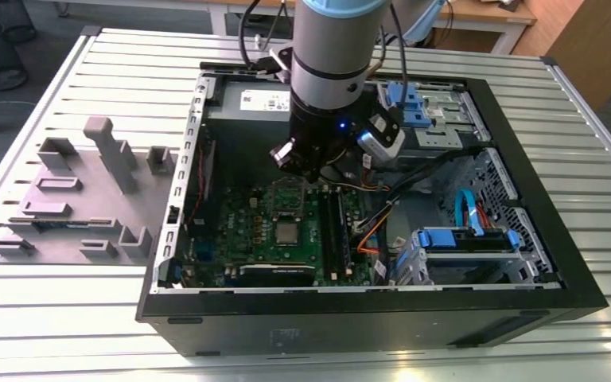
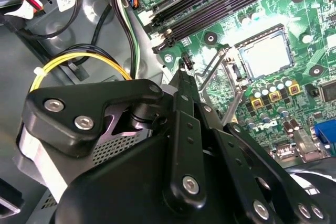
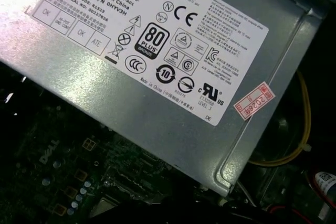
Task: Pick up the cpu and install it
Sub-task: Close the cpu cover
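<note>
slatted metal table [image 1: 603, 159] carries an open computer case [image 1: 391, 318], with grey fixture blocks [image 1: 83, 199] laid out toward the exterior view's left. the arm [image 1: 332, 48] reaches down into the case, and its gripper [image 2: 184, 77] hangs over the motherboard [image 1: 252, 231], between the power supply [image 3: 157, 77] and the socket. the cpu [image 2: 265, 53] lies flat inside the socket rather than in the gripper, apart from the tool. the hinged socket frame [image 2: 231, 85] stands raised beside it, so the chip looks placed but not clamped. done well, this step calls for a chip sitting square and level in its recess, any touch coming straight down and light with no sideways drag, and the tool kept off the raised frame and the yellow wires [image 2: 84, 59] close by. whether the gripper is open or closed cannot be told, since its own black linkage covers the tip in the second wrist view. glare on the chip's top hides whether it is fully seated. in the first wrist view, the board below the power supply is too dark to make out.
</note>
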`<action>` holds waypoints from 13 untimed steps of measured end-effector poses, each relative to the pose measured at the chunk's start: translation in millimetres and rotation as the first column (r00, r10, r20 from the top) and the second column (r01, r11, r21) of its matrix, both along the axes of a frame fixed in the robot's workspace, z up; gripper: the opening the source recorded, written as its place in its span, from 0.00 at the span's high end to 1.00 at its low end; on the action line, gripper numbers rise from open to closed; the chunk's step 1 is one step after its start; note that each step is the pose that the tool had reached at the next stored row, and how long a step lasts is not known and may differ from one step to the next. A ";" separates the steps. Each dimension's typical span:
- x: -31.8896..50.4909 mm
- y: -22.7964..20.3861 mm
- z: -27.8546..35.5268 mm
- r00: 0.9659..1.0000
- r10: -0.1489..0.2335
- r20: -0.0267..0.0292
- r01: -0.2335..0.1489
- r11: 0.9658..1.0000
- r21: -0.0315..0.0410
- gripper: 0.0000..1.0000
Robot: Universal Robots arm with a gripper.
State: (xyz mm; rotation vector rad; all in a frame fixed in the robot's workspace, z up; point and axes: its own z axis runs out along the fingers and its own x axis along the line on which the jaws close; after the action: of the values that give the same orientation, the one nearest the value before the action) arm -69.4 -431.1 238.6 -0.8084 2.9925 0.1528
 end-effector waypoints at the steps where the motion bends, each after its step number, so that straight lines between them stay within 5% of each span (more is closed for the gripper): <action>1: 0.6 0.0 0.0 1.000 0.001 -0.001 -0.001 1.000 0.000 0.89; 13: 2.8 0.0 -0.4 0.997 0.078 -0.004 -0.078 0.997 -0.016 0.89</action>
State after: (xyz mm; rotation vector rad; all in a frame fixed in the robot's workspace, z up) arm -66.5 -431.1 238.1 -0.9281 2.9707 0.1322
